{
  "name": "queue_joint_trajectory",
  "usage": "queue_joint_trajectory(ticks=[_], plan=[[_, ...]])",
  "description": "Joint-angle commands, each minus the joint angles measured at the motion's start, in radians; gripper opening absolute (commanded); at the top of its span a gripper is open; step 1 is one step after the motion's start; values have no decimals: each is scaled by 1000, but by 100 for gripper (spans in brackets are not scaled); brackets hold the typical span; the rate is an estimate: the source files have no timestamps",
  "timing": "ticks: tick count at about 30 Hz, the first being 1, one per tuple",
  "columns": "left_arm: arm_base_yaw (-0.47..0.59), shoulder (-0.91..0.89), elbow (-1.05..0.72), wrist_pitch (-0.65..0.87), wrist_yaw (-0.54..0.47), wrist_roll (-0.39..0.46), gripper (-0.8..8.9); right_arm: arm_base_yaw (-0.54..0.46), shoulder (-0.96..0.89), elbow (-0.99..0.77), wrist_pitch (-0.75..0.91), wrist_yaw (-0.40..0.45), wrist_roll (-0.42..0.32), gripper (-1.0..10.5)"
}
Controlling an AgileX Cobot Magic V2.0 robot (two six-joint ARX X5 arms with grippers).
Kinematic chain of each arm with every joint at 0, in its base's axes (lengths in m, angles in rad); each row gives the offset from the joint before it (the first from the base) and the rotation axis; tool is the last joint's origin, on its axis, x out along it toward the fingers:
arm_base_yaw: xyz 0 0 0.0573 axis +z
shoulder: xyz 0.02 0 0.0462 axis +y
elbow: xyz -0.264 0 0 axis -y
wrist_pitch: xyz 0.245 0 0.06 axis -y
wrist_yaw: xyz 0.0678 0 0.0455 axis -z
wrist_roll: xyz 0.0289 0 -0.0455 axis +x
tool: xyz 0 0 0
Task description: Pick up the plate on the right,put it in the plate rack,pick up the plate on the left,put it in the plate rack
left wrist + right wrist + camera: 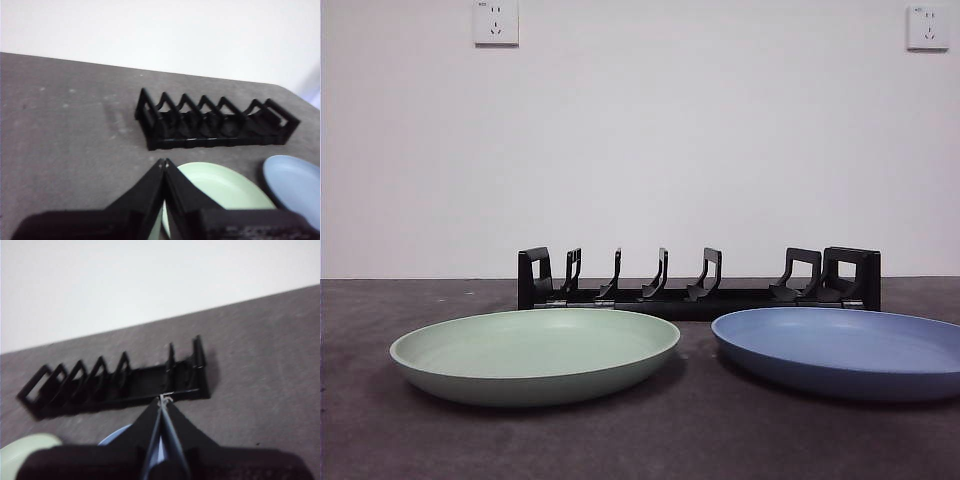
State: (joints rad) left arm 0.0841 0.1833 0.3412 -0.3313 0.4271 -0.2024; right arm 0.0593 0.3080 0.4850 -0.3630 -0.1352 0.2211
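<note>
Plate rack (698,290) behind both plates, left hand (164,162) and right hand (162,399) pinched closed above, empty.

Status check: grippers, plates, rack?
Left gripper shut, empty; right gripper likewise. Blue plate and green plate flat on table. Plate rack empty behind, unobstructed.

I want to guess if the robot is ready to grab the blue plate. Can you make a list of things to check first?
1. Blue plate lies flat on the table, nothing on it: ok.
2. Rack stands behind both plates with no plate in its slots: ok.
3. Green plate sits apart from the blue one: ok.
4. Right gripper is above the blue plate, but its jaws are shut, not open for grabbing: not ok.
5. Left gripper waits above the green plate, jaws shut, holding nothing: ok.
</note>
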Motion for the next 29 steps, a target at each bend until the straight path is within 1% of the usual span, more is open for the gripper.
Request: queue_joint_trajectory(ticks=[1, 5, 8, 12, 14, 17, 22, 23, 24, 25, 26, 27, 28, 29], plan=[[2, 58, 91, -56, 43, 29, -6, -1, 89, 121, -97, -51, -72, -11], [2, 154, 233, -175, 107, 86, -6, -1, 218, 299, -288, -106, -174, -11], [2, 222, 336, -261, 139, 132, -6, -1, 300, 415, -418, -140, -228, -11], [-2, 306, 460, -375, 188, 190, -7, -1, 378, 532, -553, -207, -276, -11], [-12, 348, 515, -432, 211, 215, -6, -1, 408, 578, -611, -233, -295, -11], [-40, 386, 566, -481, 209, 248, -7, -1, 433, 620, -669, -235, -314, -11], [-81, 418, 585, -492, 209, 248, -3, -1, 436, 633, -684, -235, -328, 3], [-84, 421, 585, -492, 209, 249, 12, -1, 436, 633, -684, -235, -327, 5], [-84, 422, 585, -490, 209, 248, 85, -1, 436, 633, -684, -235, -327, 32], [-84, 422, 585, -489, 209, 249, 284, -1, 436, 633, -684, -236, -327, 148], [-84, 422, 585, -487, 209, 249, 505, -1, 437, 633, -684, -235, -326, 280], [-84, 422, 585, -484, 210, 249, 701, -1, 443, 633, -684, -236, -324, 450], [-89, 422, 585, -482, 210, 249, 730, -1, 444, 633, -684, -235, -311, 579], [-97, 422, 585, -482, 210, 253, 728, -1, 450, 634, -684, -236, -299, 635]])
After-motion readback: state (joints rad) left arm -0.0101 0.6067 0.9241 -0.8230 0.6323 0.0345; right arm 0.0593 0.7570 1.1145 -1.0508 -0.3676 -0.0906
